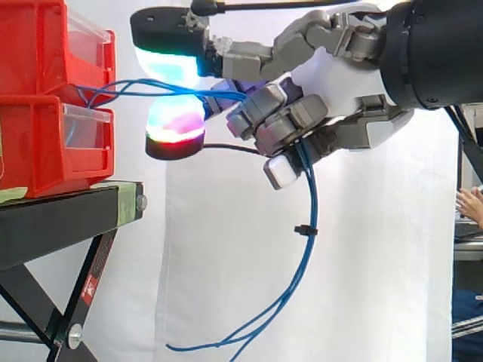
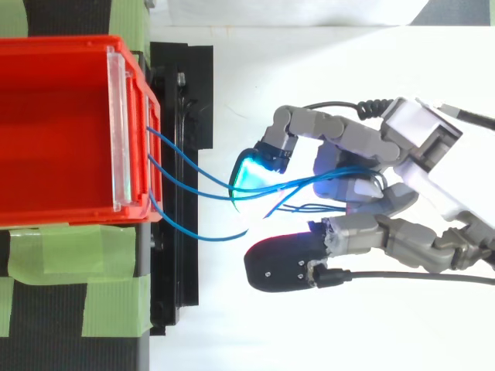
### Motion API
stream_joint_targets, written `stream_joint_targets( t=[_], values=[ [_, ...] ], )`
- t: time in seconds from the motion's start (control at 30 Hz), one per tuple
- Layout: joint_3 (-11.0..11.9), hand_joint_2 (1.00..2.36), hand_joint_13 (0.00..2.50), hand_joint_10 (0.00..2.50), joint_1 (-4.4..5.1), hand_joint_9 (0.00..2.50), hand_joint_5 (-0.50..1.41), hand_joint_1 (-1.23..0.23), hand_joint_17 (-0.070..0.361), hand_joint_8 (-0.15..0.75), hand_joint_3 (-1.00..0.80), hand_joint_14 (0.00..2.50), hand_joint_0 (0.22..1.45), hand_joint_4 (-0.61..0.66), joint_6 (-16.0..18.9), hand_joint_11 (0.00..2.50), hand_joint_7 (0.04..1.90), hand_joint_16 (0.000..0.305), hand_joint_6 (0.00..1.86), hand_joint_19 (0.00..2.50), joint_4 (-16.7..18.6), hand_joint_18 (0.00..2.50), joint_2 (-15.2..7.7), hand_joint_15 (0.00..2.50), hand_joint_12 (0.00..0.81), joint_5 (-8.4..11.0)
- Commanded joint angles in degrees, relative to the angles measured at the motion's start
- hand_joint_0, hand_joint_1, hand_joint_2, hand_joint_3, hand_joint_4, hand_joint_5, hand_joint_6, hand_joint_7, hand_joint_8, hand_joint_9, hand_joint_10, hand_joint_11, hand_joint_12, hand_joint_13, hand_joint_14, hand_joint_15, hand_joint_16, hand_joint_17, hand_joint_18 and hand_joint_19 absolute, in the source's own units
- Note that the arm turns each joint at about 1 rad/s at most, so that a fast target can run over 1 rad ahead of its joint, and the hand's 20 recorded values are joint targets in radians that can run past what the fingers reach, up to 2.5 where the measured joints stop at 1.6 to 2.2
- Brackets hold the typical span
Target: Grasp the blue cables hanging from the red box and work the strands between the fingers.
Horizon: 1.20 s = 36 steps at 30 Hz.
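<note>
White curtain (image 1: 226, 286) behind scene. Red box (image 2: 69, 40) on black stand (image 1: 53, 219) at left of frame. Blue cables (image 1: 308, 196) leave box front, cross to centre, pass through hand (image 1: 339, 83), then hang loose toward lower centre, bundled by small black tie (image 1: 305, 229). Fingers (image 1: 279, 113) curled round strands, gripping them. From above, strands fan out from box front and gather at hand. Cables look thin, light and limp, probably slippery. Best hold likely mid-run where strands bunch. Pull gently, since far ends appear anchored at box.

No legible text anywhere.
</note>
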Motion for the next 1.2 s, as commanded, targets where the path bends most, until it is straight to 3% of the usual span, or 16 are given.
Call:
stream_joint_targets(
  t=[0.0, 0.4, 0.67, 1.03, 1.17],
  values=[
    [0.0, 1.00, 1.14, 2.50, -0.01, 0.46, 0.25, -0.58, 0.144, 0.560, -0.91, 2.50, 0.78, 0.29, 0.1, 2.50, 1.39, 0.064, 0.21, 0.65, -1.3, 1.57, -0.1, 1.64, 0.613, 0.76],
    [0.1, 1.00, 1.14, 2.50, -0.27, 0.46, 0.25, -0.58, 0.141, 0.555, -0.91, 2.50, 0.78, 0.29, 0.9, 2.50, 1.39, 0.063, 0.22, 0.67, -1.2, 1.58, 0.0, 1.63, 0.610, 0.67],
    [0.2, 1.01, 1.15, 2.50, -0.98, 0.46, 0.26, -0.58, 0.140, 0.553, -0.89, 2.50, 0.80, 0.28, 0.7, 2.50, 1.39, 0.062, 0.22, 0.68, -1.0, 1.58, 0.0, 1.62, 0.608, 0.41],
    [0.2, 1.00, 1.15, 2.50, -3.09, 0.47, 0.26, -0.58, 0.139, 0.553, -0.88, 2.50, 0.80, 0.28, 0.5, 2.50, 1.39, 0.062, 0.22, 0.70, -1.8, 1.58, 0.0, 1.63, 0.609, 0.14],
    [0.6, 1.01, 1.15, 2.50, -3.26, 0.47, 0.26, -0.58, 0.138, 0.554, -0.86, 2.50, 0.80, 0.29, 0.5, 2.50, 1.39, 0.061, 0.22, 0.71, -1.9, 1.58, 0.1, 1.63, 0.609, -0.47]
  ],
)
